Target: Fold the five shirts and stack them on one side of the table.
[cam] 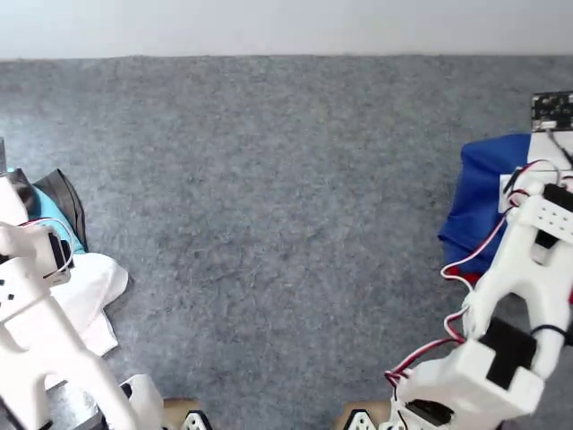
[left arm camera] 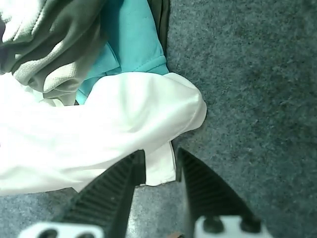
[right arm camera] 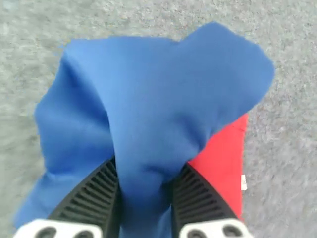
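A pile of shirts lies at the table's left edge: a white shirt (cam: 94, 287) (left arm camera: 99, 134) in front, a teal shirt (cam: 55, 215) (left arm camera: 131, 39) and a grey shirt (left arm camera: 49, 44) behind it. My left gripper (left arm camera: 159, 153) hovers low over the white shirt's corner, narrowly open, with a flat flap of white cloth between the fingertips. At the right edge a blue shirt (cam: 479, 206) (right arm camera: 148, 99) lies on a red shirt (right arm camera: 223, 158). My right gripper (right arm camera: 147, 163) is shut on a bunched ridge of the blue shirt.
The grey felt table top (cam: 286, 179) spreads bare between the two arms. The small circuit board (cam: 552, 109) at the far right edge is part of my right arm's wrist camera. A dark cloth (cam: 64, 193) peeks out behind the teal shirt.
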Robot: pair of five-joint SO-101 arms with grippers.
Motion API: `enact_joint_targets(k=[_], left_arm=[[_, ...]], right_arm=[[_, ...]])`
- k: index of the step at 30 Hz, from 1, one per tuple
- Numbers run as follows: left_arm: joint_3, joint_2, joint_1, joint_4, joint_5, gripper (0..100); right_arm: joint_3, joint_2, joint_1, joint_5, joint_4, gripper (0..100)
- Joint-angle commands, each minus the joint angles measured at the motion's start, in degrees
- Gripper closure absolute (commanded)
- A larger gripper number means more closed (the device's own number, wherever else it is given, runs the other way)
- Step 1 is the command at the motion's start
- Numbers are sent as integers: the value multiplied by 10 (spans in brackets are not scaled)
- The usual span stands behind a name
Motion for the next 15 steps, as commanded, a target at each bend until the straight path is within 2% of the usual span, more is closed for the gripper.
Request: enact_joint_targets(k=[1,5,7,12,15], left_arm=[[-8,-15,1,3,1,892],[-7,-15,1,3,1,892],[-7,-15,1,3,1,892],[-7,-15,1,3,1,892],[-7,-15,1,3,1,892]], right_arm=[[-7,15,15,30,-33,921],[-24,22,33,31,-32,725],[-49,22,42,31,-22,686],[-146,22,44,31,75,728],[-190,22,32,30,149,790]])
